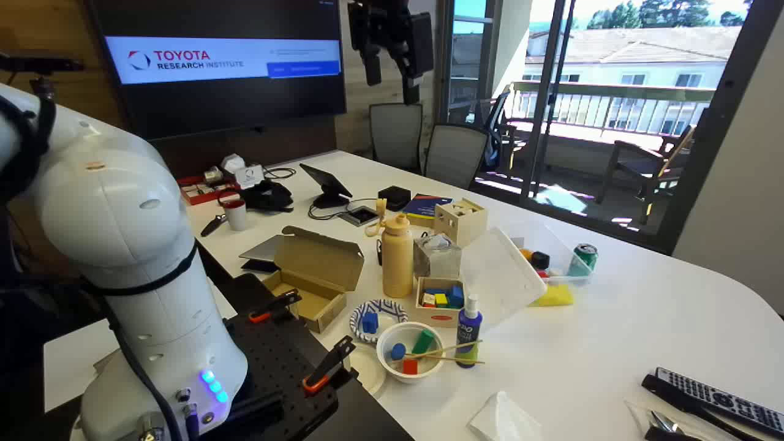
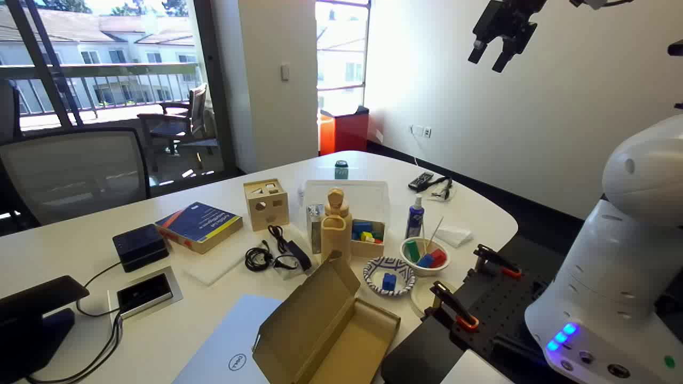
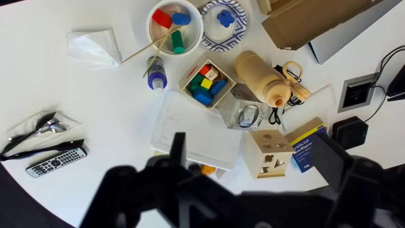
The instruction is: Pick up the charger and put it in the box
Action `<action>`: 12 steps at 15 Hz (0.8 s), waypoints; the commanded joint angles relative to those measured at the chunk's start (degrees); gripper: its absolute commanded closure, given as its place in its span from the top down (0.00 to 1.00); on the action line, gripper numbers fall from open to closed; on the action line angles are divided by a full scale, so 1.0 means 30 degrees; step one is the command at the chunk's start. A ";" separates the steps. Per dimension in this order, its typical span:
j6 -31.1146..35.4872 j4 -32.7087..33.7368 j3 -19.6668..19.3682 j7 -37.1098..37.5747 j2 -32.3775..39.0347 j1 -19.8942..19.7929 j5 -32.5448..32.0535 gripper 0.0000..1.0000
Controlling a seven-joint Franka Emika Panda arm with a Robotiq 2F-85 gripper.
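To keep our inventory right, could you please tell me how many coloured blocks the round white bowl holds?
3. In the wrist view: red block upper left, rounded blue block to its right, long green block below. None looks hidden.

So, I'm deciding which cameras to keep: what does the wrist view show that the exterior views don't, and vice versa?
Only the wrist view: the spout hole atop the bottle.
Only the exterior views: the arm's base, clamps and can, in both; and, in an exterior view, the screen.
Shared: the bottle, book, box and open gripper, though the wrist view crops the box. The charger is plain in an exterior view, yet partly hidden by the bottle in the wrist view.
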 commanded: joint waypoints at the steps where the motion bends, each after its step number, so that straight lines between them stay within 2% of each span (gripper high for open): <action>1: -0.0057 0.0063 0.0243 -0.0246 0.0119 -0.0364 0.0261 1.00; 7: -0.0057 0.0062 0.0243 -0.0246 0.0119 -0.0364 0.0261 1.00; 8: -0.0048 0.0407 0.0458 0.0318 0.0880 -0.0310 0.0395 1.00; 10: -0.1022 0.1634 0.1791 0.1669 0.3157 0.0125 0.0195 1.00; 12: -0.0963 0.2670 0.3285 0.2808 0.4713 0.0736 0.0463 1.00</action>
